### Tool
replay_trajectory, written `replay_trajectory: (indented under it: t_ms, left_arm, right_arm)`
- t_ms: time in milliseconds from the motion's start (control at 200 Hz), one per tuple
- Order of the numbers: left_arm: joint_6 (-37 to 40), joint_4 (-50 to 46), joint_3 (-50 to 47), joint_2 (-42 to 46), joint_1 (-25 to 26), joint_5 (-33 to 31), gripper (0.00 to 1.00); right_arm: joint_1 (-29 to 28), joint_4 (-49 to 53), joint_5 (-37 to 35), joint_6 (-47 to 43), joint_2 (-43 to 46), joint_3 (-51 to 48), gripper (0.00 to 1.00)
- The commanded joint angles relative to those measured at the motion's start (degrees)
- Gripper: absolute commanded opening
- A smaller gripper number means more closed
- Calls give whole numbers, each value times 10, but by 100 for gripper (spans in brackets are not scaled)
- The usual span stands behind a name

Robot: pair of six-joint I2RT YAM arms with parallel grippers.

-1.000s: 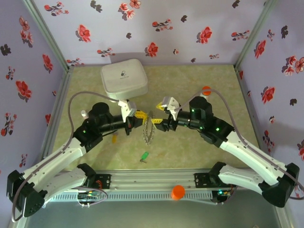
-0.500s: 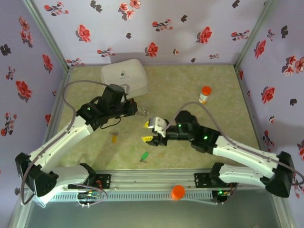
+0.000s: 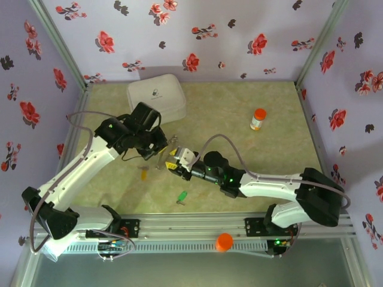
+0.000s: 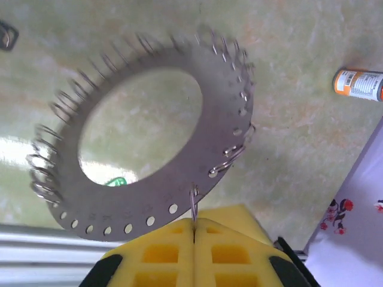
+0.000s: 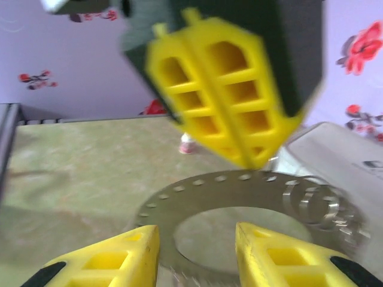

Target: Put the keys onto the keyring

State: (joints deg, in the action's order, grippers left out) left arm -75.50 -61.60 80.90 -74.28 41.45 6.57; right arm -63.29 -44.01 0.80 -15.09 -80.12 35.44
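The keyring (image 4: 224, 113), a flat grey ring with wire loops round its rim, hangs over the table. My left gripper (image 4: 194, 222) is shut on one small wire loop at its rim. In the top view the keyring (image 3: 164, 154) sits edge-on between both grippers. My right gripper (image 5: 196, 251) is open, its yellow fingers (image 5: 281, 257) either side of the keyring's (image 5: 239, 188) near rim. The yellow key (image 3: 143, 174) lies on the table below the left gripper (image 3: 160, 148). The green key (image 3: 182, 197) lies nearer the front and shows through the ring's hole as the green key (image 4: 116, 180).
A white rounded box (image 3: 156, 97) stands at the back left, close behind the left arm. An orange-capped bottle (image 3: 258, 119) stands at the right. An orange cap (image 3: 224, 241) sits on the front rail. Floral walls close in three sides.
The left arm carried the keyring from the middle towards the left and lowered it. The right gripper let go, followed leftwards to the ring, and its jaws have narrowed.
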Motion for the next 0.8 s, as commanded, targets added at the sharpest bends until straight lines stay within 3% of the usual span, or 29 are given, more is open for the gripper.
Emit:
replay_trajectory:
  t_ms: [0,250,510,655,765,795]
  left_arm:
    - [-61,-30,21,5,-1,34,0]
    - [-96,-48,16,4,-2,63,0]
    - [-112,-46,16,9,-2,74,0]
    - [-119,-47,18,9,-2,78,0]
    - [-131,-54,16,18,-2,61,0]
    - [-135,-47,9,25,-3,49,13]
  right_arm:
    - [-1,-112,-45,-35,-23,-9,38]
    - [-1,-187,-35,-19,-56,-11,34]
    - [-1,-189,-20,-21,-64,-4,23]
    - [-1,-215,-24,-16,-81,3,14]
    - [-1,-218,-28,-14,-85,8,1]
    - [-1,-218,-28,-14,-86,9,0]
